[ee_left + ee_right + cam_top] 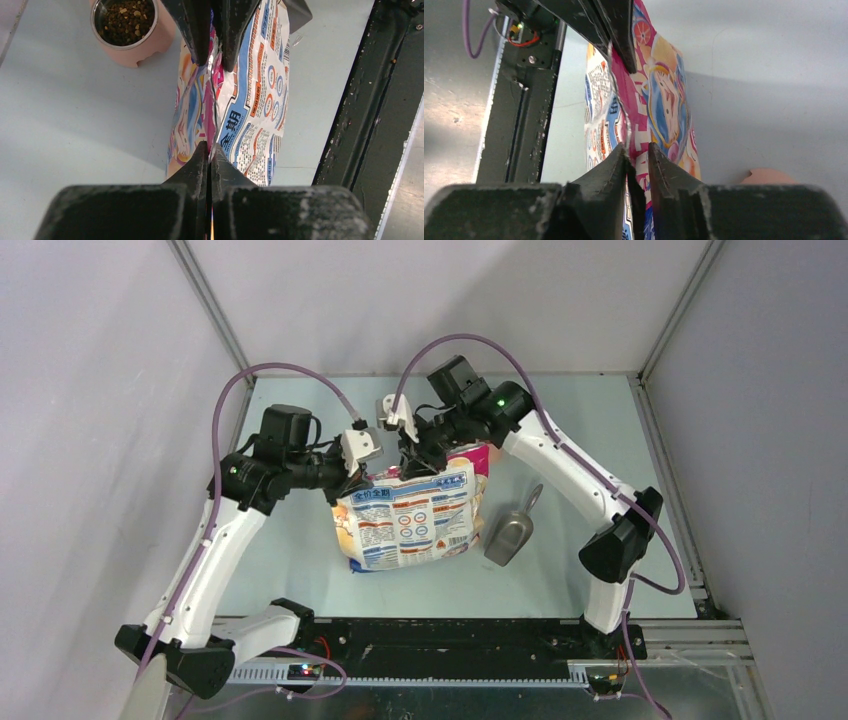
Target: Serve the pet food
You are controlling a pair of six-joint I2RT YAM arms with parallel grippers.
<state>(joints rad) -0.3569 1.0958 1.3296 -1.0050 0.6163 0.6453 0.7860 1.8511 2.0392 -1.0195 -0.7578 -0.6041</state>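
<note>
Top external: both arms arched inward, left pincer (352,483) clamped and right pincer (420,466) closing on bag (410,525) top.

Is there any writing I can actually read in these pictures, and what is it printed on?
"全期": large dark characters on a blue banner on the printed bag, seen in the left wrist view.
All other print on the bag: too small or blurred to read in any view.
Scoop and bowl: no text visible.
</note>
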